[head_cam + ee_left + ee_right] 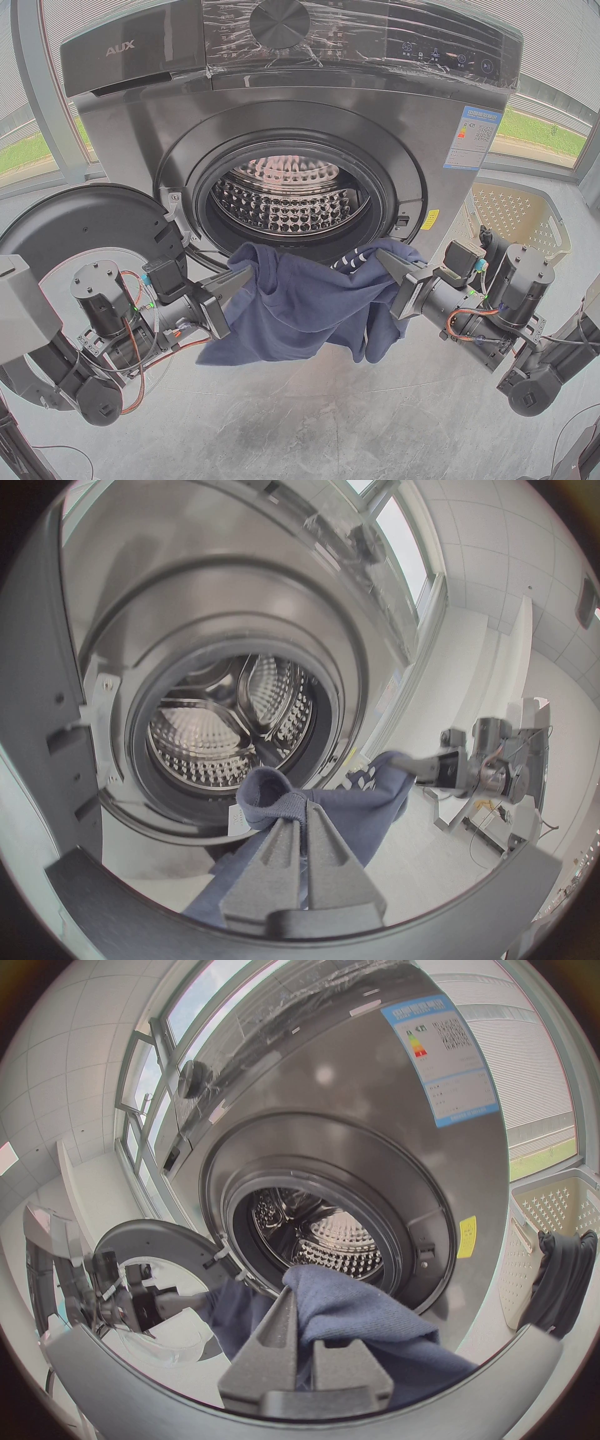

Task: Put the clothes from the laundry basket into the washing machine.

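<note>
The blue garment (300, 306) hangs stretched between the two end effectors, just before the drum opening (287, 197) of the washing machine (325, 106). The left end effector (249, 272) has its fingers pressed together on a fold at one upper edge, and the right end effector (381, 256) is starting to loosen its pinch on the opposite edge. Held at both sides, the cloth hangs spread and clear of the floor (312, 425) — probably so it can pass the rim without snagging. The door (75, 225) stands swung wide beside the left end effector, out of the path. Beyond the right end effector sits the laundry basket (522, 215), with a dark garment (562, 1279) draped over its rim — not yet loaded.
</note>
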{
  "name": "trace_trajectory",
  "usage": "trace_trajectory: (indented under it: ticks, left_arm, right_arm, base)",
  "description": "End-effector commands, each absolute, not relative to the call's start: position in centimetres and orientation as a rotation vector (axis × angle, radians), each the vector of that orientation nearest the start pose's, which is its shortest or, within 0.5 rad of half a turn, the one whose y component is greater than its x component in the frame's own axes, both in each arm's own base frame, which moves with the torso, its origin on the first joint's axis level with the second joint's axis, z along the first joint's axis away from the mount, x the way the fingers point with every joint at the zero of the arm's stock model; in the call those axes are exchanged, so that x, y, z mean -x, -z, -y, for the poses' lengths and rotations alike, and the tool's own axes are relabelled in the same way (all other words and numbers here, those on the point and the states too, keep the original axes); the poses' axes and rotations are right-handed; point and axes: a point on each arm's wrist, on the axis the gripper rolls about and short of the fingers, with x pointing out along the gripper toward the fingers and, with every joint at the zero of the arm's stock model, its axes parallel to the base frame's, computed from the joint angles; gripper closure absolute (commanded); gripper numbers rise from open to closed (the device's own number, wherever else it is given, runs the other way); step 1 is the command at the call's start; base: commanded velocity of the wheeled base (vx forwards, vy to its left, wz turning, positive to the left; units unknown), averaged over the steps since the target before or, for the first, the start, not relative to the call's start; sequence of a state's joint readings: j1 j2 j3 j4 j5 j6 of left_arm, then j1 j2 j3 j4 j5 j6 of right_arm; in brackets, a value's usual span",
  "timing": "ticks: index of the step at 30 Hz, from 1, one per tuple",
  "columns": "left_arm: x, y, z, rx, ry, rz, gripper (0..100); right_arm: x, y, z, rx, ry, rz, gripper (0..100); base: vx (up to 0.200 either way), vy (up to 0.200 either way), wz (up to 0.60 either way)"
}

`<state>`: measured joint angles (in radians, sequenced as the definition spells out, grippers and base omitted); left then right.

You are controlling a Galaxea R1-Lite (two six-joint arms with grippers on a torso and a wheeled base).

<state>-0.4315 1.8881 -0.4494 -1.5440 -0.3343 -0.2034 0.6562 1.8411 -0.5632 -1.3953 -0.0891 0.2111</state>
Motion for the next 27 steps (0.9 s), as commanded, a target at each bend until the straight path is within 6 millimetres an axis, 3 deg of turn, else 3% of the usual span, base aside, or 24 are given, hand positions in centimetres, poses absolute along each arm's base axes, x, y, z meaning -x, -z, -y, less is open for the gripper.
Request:
trace_trajectory:
  ticks: [1,6,7,13,20,27]
  left_arm:
    - [-25.1,-15.7,12.6,0.212,0.789,0.117,100]
    - [-24.9,-16.7,12.6,0.217,0.797,0.153,100]
    - [-24.9,-17.0,12.7,0.219,0.8,0.168,100]
    - [-25.1,-17.7,12.7,0.222,0.801,0.195,100]
    - [-24.8,-17.7,13.4,0.222,0.825,0.194,100]
    - [-24.6,-17.7,13.7,0.22,0.829,0.195,100]
  right_arm:
    - [-24.5,-14.1,-18.7,-0.23,-0.572,0.002,0]
    - [-23.7,-11.8,-18.6,-0.182,-0.567,-0.099,0]
    - [-23.3,-9.9,-18.3,-0.144,-0.558,-0.178,0]
    - [-22.4,-6.4,-17.7,-0.075,-0.562,-0.313,0]
    - [-22.9,-4.9,-18.3,-0.059,-0.571,-0.351,0]
    - [-23.1,-5.8,-20.9,-0.072,-0.679,-0.274,0]
  base:
    - [0.0,0.0,0.0]
    - [0.0,0.0,0.0]
    - [0.0,0.0,0.0]
    - [0.0,0.0,0.0]
    - [0.0,0.0,0.0]
    - [0.0,0.0,0.0]
